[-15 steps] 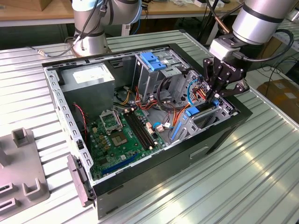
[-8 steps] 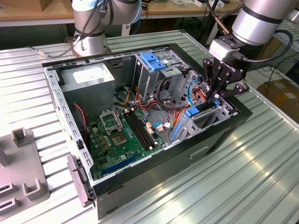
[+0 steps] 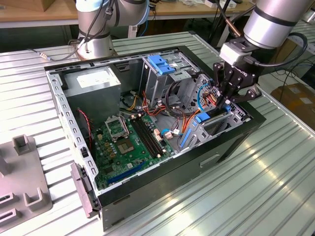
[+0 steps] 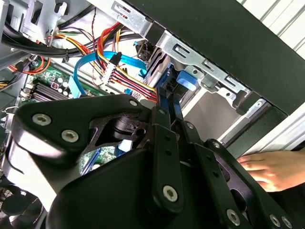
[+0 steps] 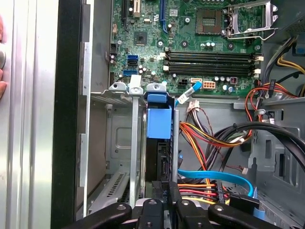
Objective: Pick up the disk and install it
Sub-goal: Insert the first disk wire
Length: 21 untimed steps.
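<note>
1. The gripper [image 3: 227,101] hangs over the drive bay at the corner of the open computer case [image 3: 147,191] on the exterior view's right. Its fingers [image 4: 167,114] are drawn close together, pinching the top edge of the disk [image 5: 158,125].
2. The disk stands on edge in its blue carrier, part-way down the slot between the metal rails of the bay [image 5: 135,143], with its blue end tab visible in the first wrist view. It looks not fully seated, though the lower part is hidden.
3. Risk: the carrier jams. If the disk is tilted against the rails, pushing down could wedge it or bend the plastic clips.
4. Risk: the cables. A blue ribbon cable [image 5: 214,177] and a bundle of red and yellow wires [image 5: 205,136] lie just beside the slot; a finger or the disk's edge could snag them or pinch them against the bay.
5. Risk: slipping. The grip is on a thin edge only, so the disk could twist between the fingers under load.
6. A person's hand [image 4: 267,167] rests on the table just outside the case wall, near the arm's working space; a sideways move could strike it.
</note>
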Motion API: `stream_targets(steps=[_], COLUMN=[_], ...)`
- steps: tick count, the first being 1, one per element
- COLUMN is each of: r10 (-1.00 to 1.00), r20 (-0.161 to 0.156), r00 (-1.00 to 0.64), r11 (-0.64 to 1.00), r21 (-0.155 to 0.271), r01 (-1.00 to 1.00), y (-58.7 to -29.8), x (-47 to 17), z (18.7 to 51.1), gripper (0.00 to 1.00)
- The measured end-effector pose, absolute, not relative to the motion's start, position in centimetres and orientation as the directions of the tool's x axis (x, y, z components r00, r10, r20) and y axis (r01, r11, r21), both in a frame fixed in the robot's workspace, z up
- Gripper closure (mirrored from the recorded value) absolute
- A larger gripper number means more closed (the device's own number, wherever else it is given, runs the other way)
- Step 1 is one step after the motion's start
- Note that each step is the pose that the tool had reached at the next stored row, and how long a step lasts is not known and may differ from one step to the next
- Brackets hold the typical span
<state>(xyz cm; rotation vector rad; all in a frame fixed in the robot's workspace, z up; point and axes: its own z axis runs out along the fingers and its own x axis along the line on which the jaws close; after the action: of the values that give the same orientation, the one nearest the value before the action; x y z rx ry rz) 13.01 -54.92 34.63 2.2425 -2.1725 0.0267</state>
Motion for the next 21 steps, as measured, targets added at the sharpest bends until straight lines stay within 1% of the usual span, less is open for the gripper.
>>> stream_targets(steps=[17,18,19,20,21], r10=[-0.999,-0.999,-0.999,-0.999,-0.999], r20=[0.024,0.024,0.025,0.025,0.025], r00=[0.032,0.032,0.032,0.032,0.032], r11=[-0.032,-0.032,-0.032,-0.032,-0.032], r21=[0.002,0.002,0.002,0.002,0.002], r01=[-0.999,-0.999,-0.999,-0.999,-0.999], y=[-54.92,-54.93,-54.93,-54.92,-54.93], x=[13.01,13.01,13.01,13.01,13.01], z=[33.90,33.95,34.06,34.25,34.37], gripper=[0.84,0.82,0.76,0.76,0.70])
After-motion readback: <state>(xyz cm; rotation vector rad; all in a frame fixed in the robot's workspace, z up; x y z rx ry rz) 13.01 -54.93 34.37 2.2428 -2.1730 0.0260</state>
